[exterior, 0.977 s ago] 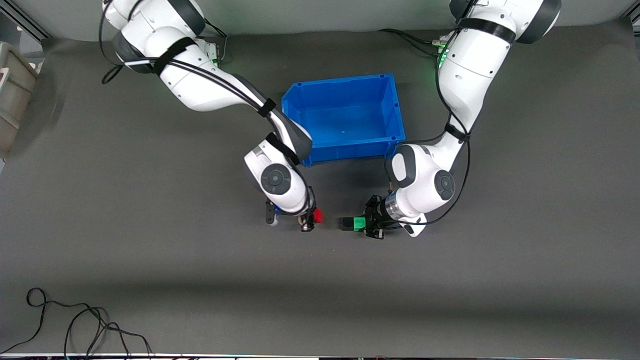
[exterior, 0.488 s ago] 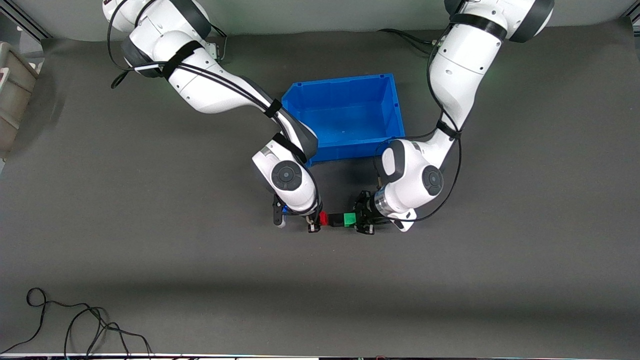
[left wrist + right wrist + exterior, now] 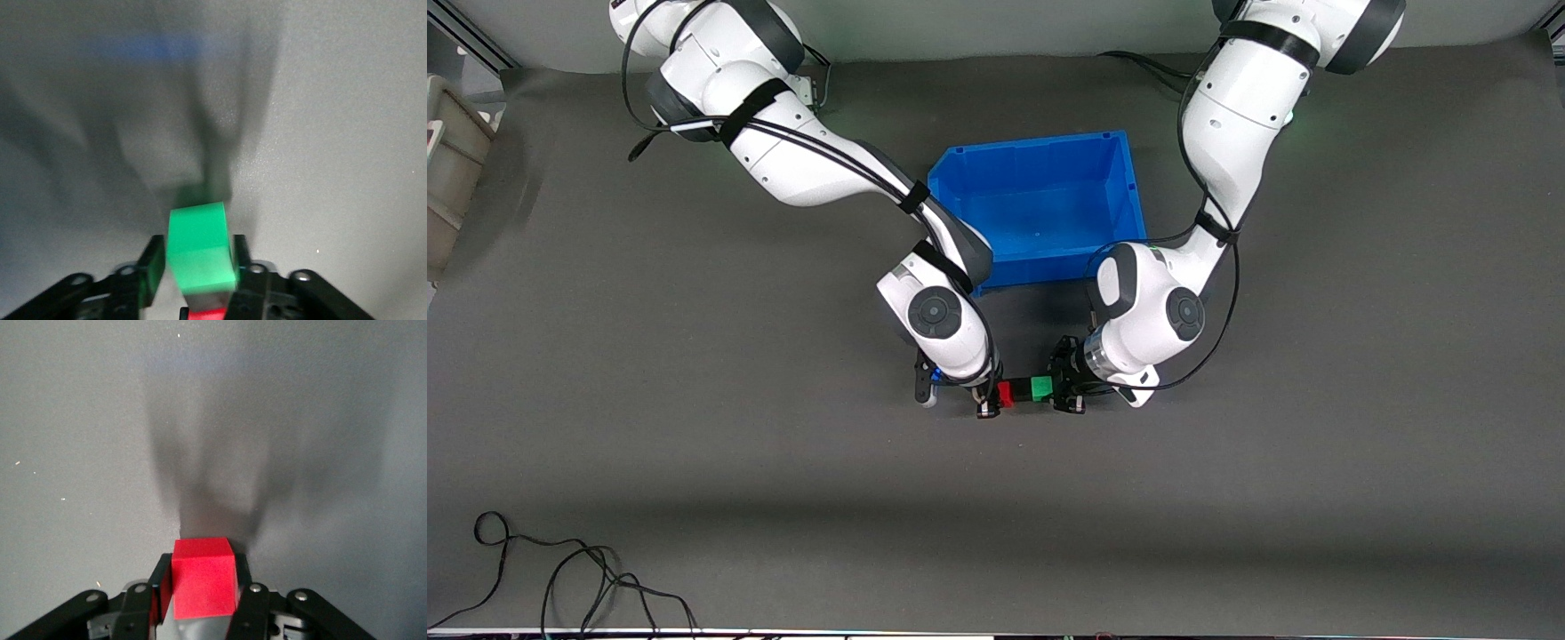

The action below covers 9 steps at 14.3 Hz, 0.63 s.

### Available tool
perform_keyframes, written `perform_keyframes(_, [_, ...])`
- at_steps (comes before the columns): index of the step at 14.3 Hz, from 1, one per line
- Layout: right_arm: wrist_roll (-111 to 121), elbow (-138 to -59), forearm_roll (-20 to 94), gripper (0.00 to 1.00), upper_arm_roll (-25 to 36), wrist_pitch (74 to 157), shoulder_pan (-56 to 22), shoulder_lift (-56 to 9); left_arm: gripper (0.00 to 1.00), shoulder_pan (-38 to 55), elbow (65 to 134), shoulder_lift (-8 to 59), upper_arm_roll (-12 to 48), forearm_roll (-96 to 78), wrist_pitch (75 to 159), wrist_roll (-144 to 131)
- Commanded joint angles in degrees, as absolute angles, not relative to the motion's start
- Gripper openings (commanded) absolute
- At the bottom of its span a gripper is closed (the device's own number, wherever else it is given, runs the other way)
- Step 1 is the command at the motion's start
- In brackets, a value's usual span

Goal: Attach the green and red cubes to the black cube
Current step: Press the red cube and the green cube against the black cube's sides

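In the front view the red cube (image 3: pixel 1005 393), the black cube (image 3: pixel 1021 392) and the green cube (image 3: pixel 1040 388) form one tight row just above the mat, nearer the camera than the blue bin. My right gripper (image 3: pixel 989 396) is shut on the red cube, which sits between its fingers in the right wrist view (image 3: pixel 202 585). My left gripper (image 3: pixel 1062 392) is shut on the green cube, seen in the left wrist view (image 3: pixel 200 248). The black cube sits between the two coloured cubes and looks pressed against both. Neither wrist view shows it clearly.
A blue bin (image 3: pixel 1120 191) stands empty, farther from the camera than the cubes. A grey crate (image 3: pixel 449 164) sits at the right arm's end of the table. A black cable (image 3: pixel 560 578) lies near the front edge.
Both grippers have moved toward each other. The gap between the red cube and the black cube on the green one has closed, so the three now sit in a row.
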<state>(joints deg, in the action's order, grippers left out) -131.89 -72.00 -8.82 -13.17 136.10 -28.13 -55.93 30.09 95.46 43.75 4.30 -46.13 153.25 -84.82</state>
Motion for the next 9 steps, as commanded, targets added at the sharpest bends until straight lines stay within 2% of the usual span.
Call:
perform_keyframes(1, [-134.03, -70.22, -9.93, 0.50, -13.10, 136.49, -28.65, -57.13, 1.00, 31.20, 95.10, 43.95, 3.16, -45.88, 153.46, -85.96])
perform_keyframes(2, [-133.86, -70.49, -10.02, 0.96, -13.10, 136.41, -28.65, -56.87, 1.00, 31.03, 95.10, 43.68, 2.90, -45.79, 152.93, -85.78])
perform_keyframes(3, [-133.34, -70.84, -10.19, 1.00, -13.01, 136.23, -28.65, -56.34, 1.00, 30.50, 95.27, 43.59, 2.81, -45.70, 152.67, -85.61])
perform_keyframes(5, [-132.11, -74.86, -10.20, 1.00, -12.66, 136.14, -28.22, -52.14, 1.00, 28.58, 95.54, 42.54, 1.59, -43.26, 150.75, -85.61])
perform_keyframes(9, [-121.60, -89.70, -10.46, 1.00, -12.39, 137.19, -23.40, -34.76, 1.00, 20.68, 95.54, 38.33, -0.09, -35.79, 138.11, -80.62])
